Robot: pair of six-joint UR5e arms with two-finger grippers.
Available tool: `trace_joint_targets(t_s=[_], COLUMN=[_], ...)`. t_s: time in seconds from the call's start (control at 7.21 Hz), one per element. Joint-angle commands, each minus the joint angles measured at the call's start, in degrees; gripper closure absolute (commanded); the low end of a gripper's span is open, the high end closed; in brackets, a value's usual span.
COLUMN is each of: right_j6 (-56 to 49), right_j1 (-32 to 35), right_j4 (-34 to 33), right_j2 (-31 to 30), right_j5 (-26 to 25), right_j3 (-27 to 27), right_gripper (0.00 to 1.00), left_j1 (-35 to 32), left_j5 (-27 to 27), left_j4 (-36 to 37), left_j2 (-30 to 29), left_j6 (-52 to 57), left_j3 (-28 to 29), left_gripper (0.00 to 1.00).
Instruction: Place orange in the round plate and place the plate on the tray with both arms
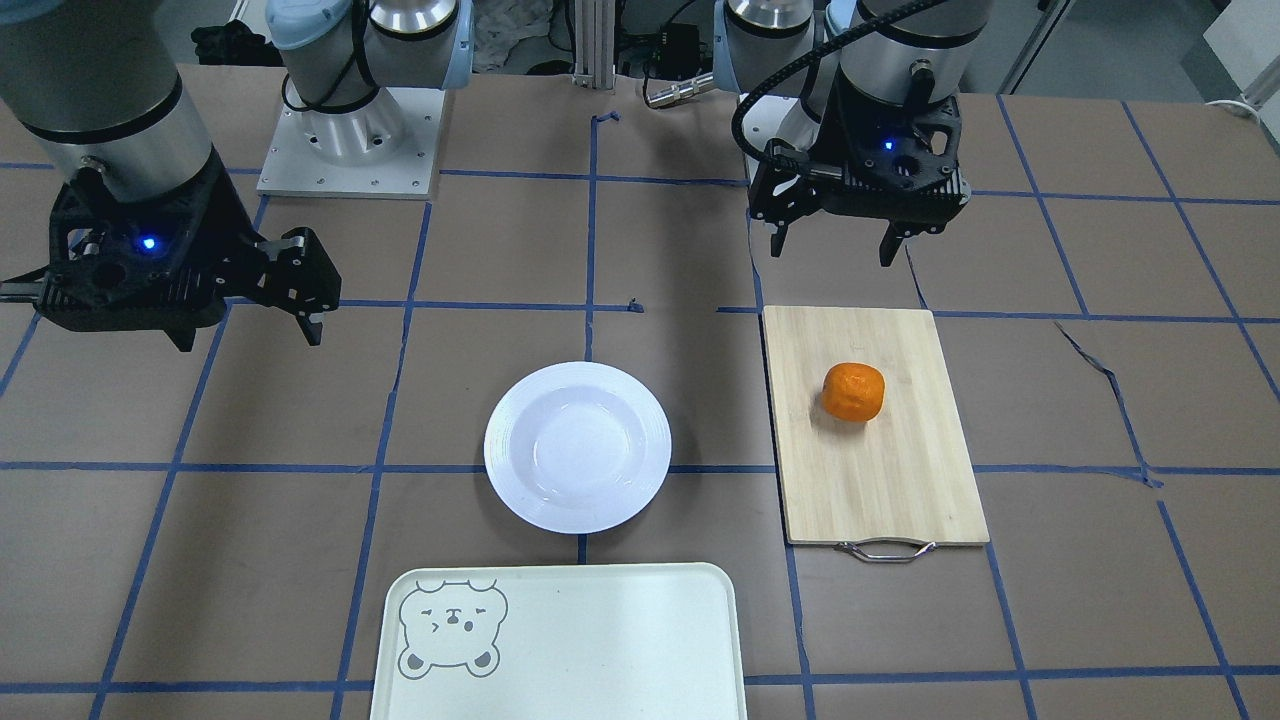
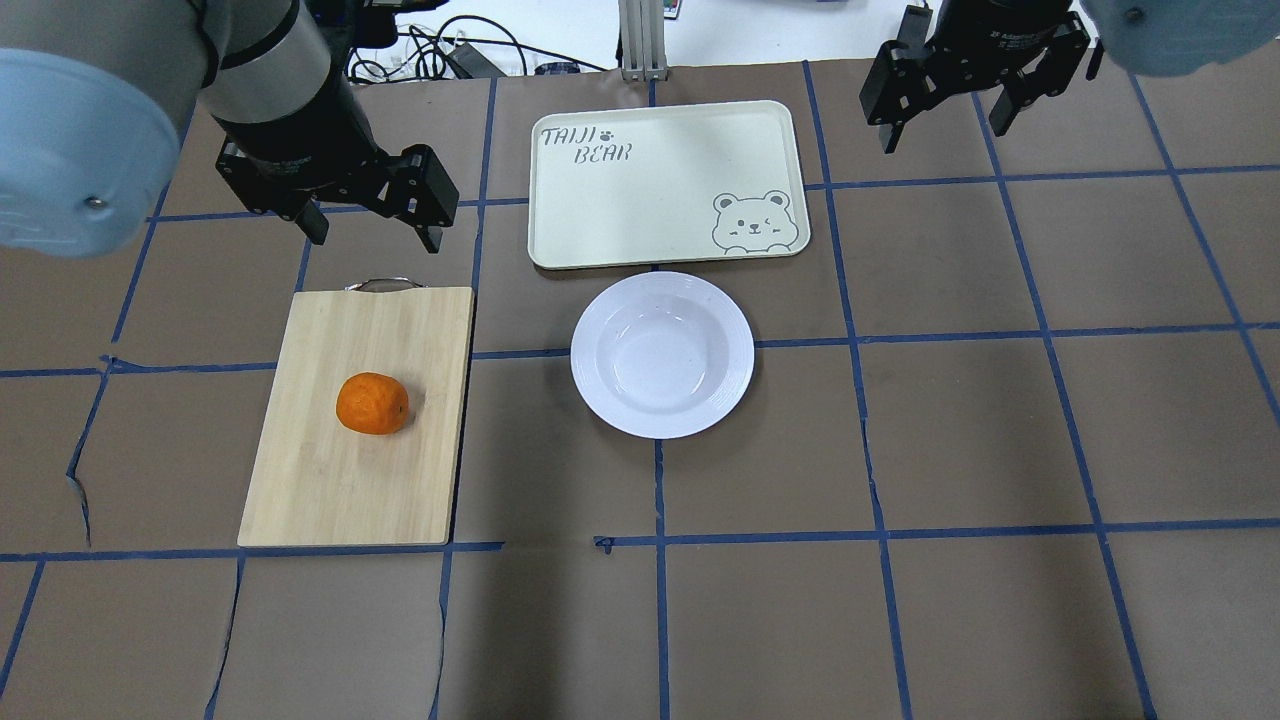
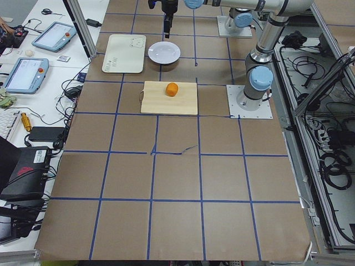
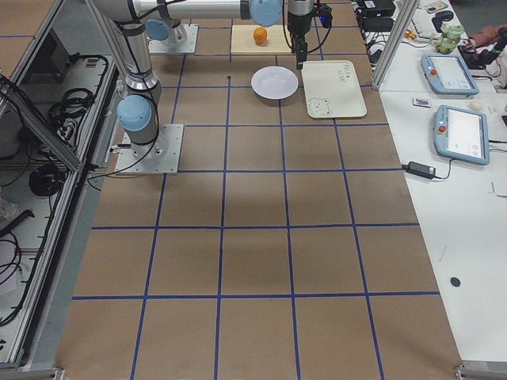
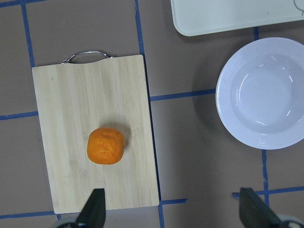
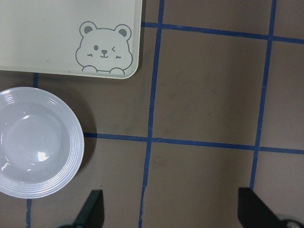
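both hands are free: the left gripper (image 2: 372,232) hangs in the upper left of the overhead view with its jaws spread and nothing in them, and the right gripper (image 2: 945,132) in the upper right is likewise spread and bare. the orange (image 2: 372,403) sits near the middle of a bamboo cutting board (image 2: 330,490) at left. the round plate (image 2: 662,355) lies bare at centre, just below the tray (image 2: 650,190) and nearly touching its edge. the likely trouble is the fruit: it is roundish and loose, so fingers closing off-centre could nudge it into a roll across the board. the plate looks glossy and lies flat, so a grip on its ridged rim may slip. if the two arms lift unevenly, the plate would tilt and the orange could roll out. its rim could also catch the tray's raised lip so close by. the table (image 2: 980,430) is covered in brown paper gridded with blue tape, torn in spots at the left. the side views show benches with tablets (image 3: 54,36) and loose cables (image 3: 333,160).
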Motion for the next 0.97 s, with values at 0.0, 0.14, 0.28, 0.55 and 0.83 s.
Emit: trace_joint_targets(t_s=[0.0, 0.14, 0.28, 0.55, 0.83], right_j6=[0.08, 0.08, 0.17, 0.17, 0.17], right_j1=[-0.03, 0.06, 0.06, -0.03, 0.06], right_j4=[-0.71, -1.15, -1.15, -1.15, -1.07], right_j2=[0.00, 0.09, 0.09, 0.09, 0.00], right_j5=[0.05, 0.05, -0.04, -0.04, -0.04], right_j3=[0.00, 0.09, 0.09, 0.09, 0.09], right_gripper=[0.00, 0.00, 0.00, 0.00, 0.00], left_j1=[1.73, 3.14, 4.29, 8.76, 9.31], left_j5=[0.64, 0.12, 0.46, 0.56, 3.19], left_j4=[-0.70, -0.79, 0.17, 3.85, 3.87], left_j2=[-0.26, -1.66, -2.45, -5.35, -9.12], left_j6=[0.60, 0.60, 0.86, 2.00, 3.50], left_j3=[-0.20, -2.38, -6.67, -11.61, -13.56], left_gripper=[0.00, 0.00, 0.00, 0.00, 0.00])
